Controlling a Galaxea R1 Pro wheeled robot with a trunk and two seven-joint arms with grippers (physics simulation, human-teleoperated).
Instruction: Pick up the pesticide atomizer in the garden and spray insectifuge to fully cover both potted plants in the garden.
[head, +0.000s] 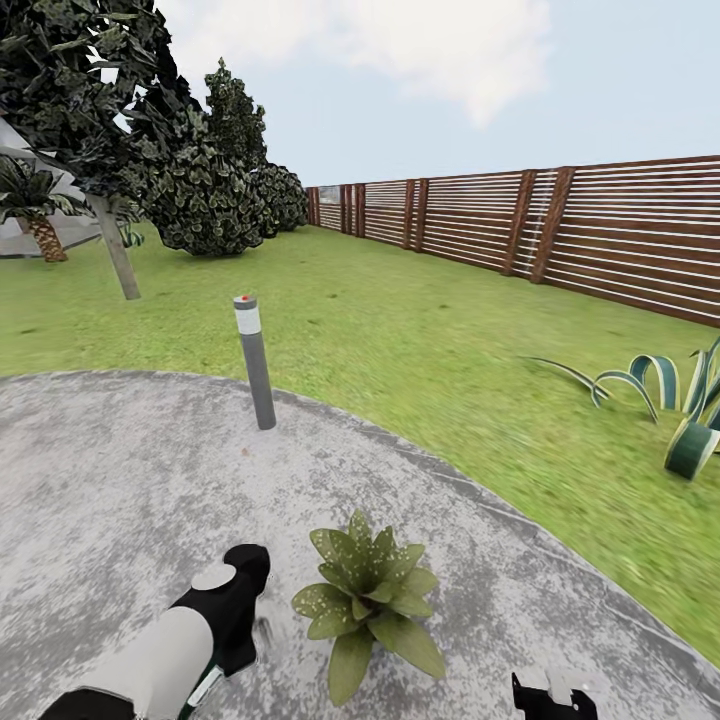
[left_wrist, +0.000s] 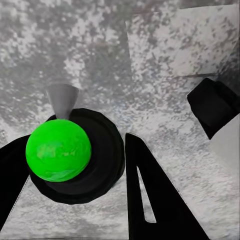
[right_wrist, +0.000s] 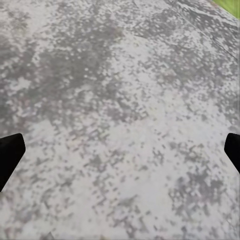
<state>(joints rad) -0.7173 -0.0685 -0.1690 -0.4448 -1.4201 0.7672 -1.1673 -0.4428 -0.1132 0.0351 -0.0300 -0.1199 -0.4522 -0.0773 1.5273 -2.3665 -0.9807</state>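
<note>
Left hand (left_wrist: 75, 200) first, low at the near edge of the patio (head: 100, 480): my fingers (left_wrist: 150, 200) sit either side of the pesticide atomizer (left_wrist: 75, 155), closed on it as far as I can judge, green ball top and grey nozzle cone showing in the wrist view. In the head view the left hand (head: 235, 590) sits just left of the potted plant (head: 368, 600), near but not touching the leaves. So the plant lies to the right of the held atomizer; which way the nozzle points relative to it I cannot tell. Left arm is nearer and already carries the tool. Grey bollard (head: 255, 365) stands further back by the patio rim. Right hand (head: 552, 698) at the bottom edge, right of the plant; wrist view shows its fingers (right_wrist: 10, 155) spread wide, open over bare paving, holding nothing. Striped agave (head: 680, 400) far right on the lawn (head: 400, 330), fence (head: 600, 230) behind. I see one potted plant.
</note>
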